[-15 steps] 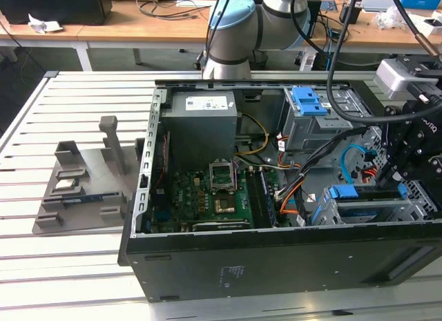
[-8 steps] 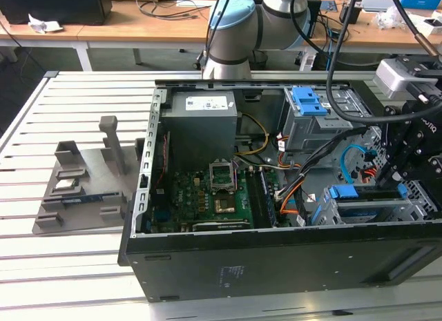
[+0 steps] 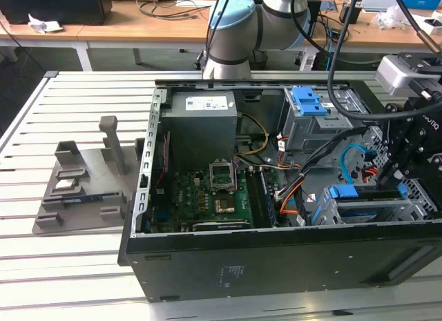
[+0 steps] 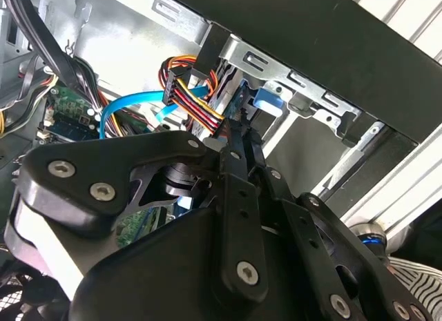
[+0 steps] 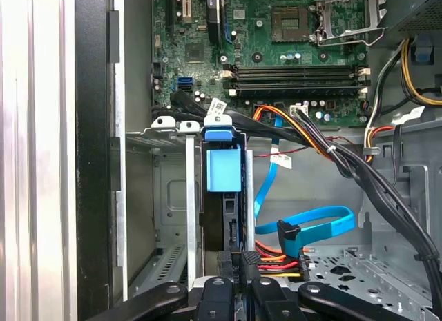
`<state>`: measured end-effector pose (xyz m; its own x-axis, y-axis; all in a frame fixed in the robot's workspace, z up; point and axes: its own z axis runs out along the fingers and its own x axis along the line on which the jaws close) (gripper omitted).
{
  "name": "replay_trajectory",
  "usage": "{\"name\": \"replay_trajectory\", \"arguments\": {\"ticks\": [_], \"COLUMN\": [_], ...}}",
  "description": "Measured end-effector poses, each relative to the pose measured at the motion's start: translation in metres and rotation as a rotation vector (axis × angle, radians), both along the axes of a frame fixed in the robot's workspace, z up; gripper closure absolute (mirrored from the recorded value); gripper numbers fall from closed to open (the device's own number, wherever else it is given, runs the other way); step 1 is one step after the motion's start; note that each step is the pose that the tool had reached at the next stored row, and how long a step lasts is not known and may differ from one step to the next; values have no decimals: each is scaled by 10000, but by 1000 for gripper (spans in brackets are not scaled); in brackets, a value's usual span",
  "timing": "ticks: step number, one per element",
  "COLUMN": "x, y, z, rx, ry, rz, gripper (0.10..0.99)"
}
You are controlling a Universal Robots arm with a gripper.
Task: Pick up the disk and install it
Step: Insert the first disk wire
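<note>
My end effector (image 5: 242, 279) pinches the disk (image 5: 222, 197) by its thin edges; it feels heavy, hard, and easily hurt.

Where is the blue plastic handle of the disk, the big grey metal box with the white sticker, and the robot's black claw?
blue plastic disk handle (image 5: 223, 168), first wrist view, its flat face.
big grey metal box (image 3: 202, 131), exterior view, its side.
black gripper (image 3: 395, 170), exterior view, between its fingertips.
</note>
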<state>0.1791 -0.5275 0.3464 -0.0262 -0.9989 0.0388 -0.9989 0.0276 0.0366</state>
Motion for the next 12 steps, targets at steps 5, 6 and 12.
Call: {"name": "replay_trajectory", "arguments": {"ticks": [5, 6, 12], "x": [0, 0, 0], "y": [0, 0, 0], "z": [-23, -25, -36], "rx": [40, 48, 61], "ry": [0, 0, -1], "rz": [0, 0, 0], "gripper": [922, 922, 922]}}
